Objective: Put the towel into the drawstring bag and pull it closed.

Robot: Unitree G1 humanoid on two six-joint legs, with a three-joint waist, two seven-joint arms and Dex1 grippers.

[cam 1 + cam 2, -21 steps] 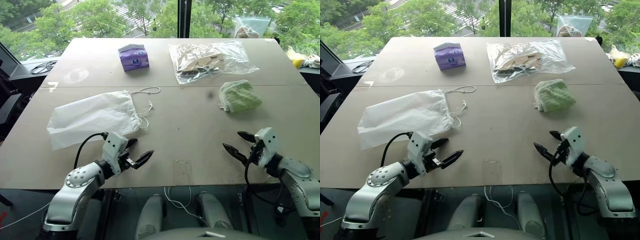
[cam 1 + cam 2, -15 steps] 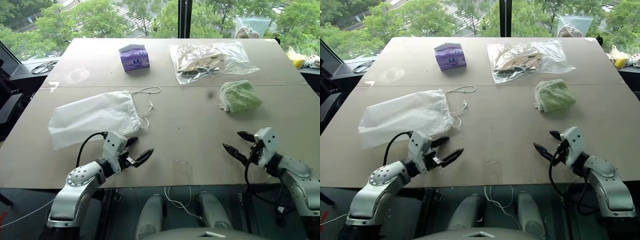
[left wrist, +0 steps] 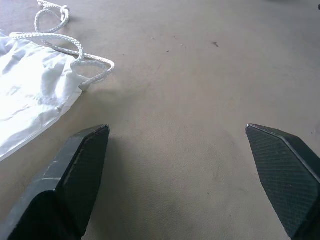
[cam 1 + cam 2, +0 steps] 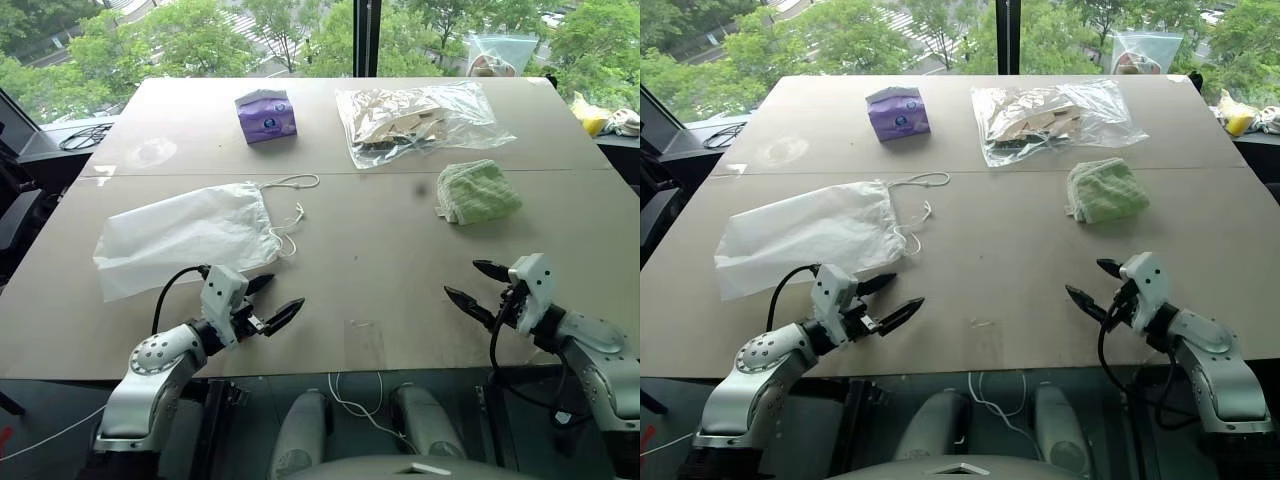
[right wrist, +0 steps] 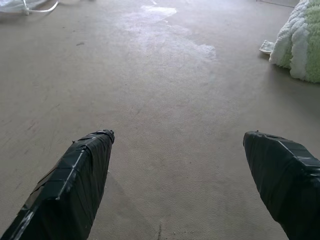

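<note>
So the small folded light-green terry towel (image 4: 478, 191) sat ahead of the right gripper (image 4: 478, 286), well apart from its spread, empty jaws, so that arm was clearly nearer. The thin white fabric drawstring bag (image 4: 185, 235) lay flat just beyond the left gripper (image 4: 270, 300), jaws spread too, mouth probably facing the towel side.

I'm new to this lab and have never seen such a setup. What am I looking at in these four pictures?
A two-armed robot stands at a table. Two pictures come from its head, two from its wrists, looking along the black fingers. The left gripper and right gripper are both open and hold nothing. On the table lie a white drawstring bag, a green towel, a purple tissue pack and a clear plastic bag of beige items.
</note>
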